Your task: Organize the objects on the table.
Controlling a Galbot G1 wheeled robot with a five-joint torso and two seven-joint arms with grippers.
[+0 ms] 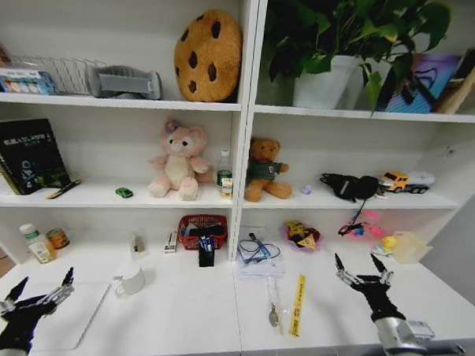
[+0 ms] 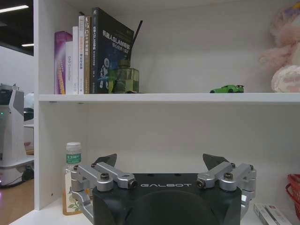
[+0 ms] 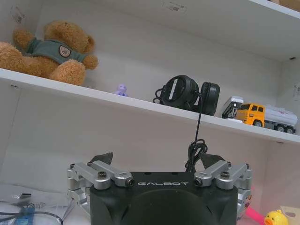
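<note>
Both grippers hover open and empty over the front of the white table. My left gripper hangs above a closed silver laptop at the front left. My right gripper is at the front right, short of a yellow duck. A tiny green toy car and a black pen lie on the lower shelf. The left wrist view has the car on the shelf above my left gripper. A small can stands at the table's back left. My right gripper faces the shelf.
On the table are a white mug, a red basket, a black holder, a bagged cable, a yellow strip and a translucent box. Plush toys, headphones and a toy truck sit on the shelf.
</note>
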